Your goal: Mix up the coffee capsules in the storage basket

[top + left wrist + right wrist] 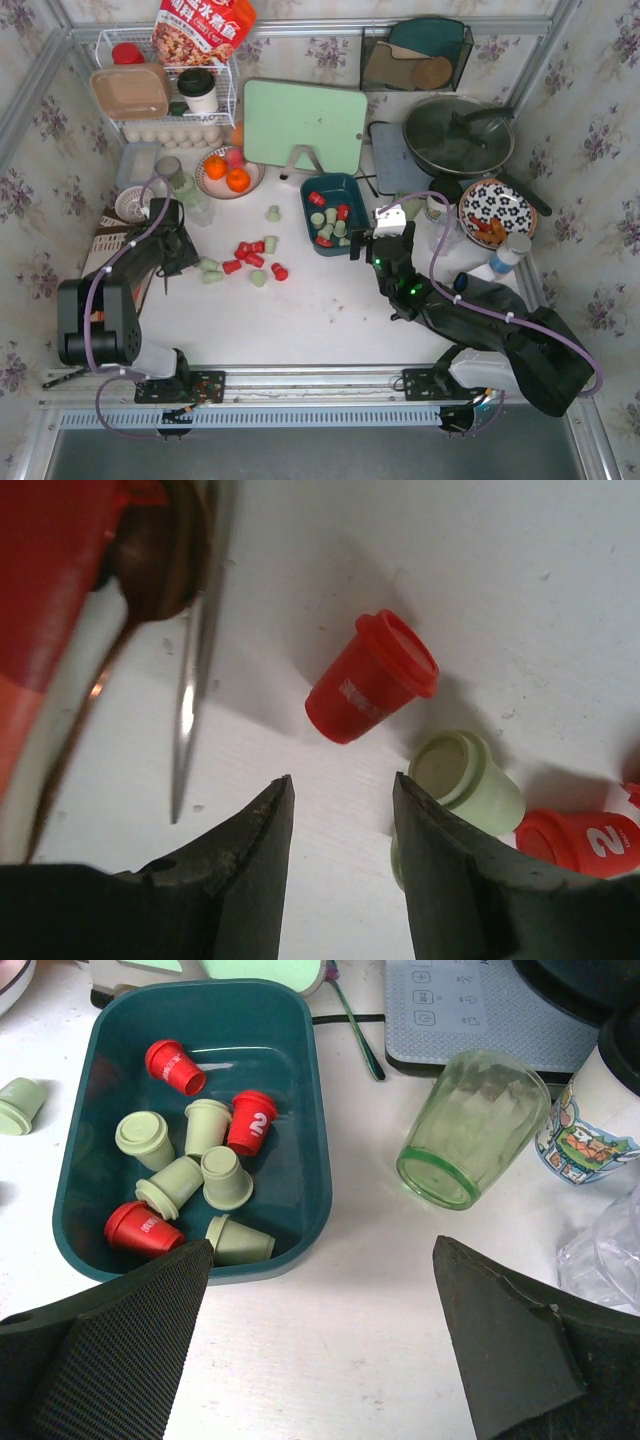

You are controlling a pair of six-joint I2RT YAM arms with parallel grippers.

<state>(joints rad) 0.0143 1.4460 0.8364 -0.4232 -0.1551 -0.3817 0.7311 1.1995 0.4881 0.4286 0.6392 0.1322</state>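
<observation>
– Left gripper (342, 785) part open, empty, low over loose capsules (372, 678) on desk (500, 560). Right gripper (322, 1250) wide open, empty, near basket (310, 1100).
– Progress?
– Eight red and green in basket, roughly ten outside. Under half done, I judge.

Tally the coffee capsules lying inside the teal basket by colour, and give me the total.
Red capsules: 3
Pale green capsules: 5
Total inside the storage basket: 8
</observation>
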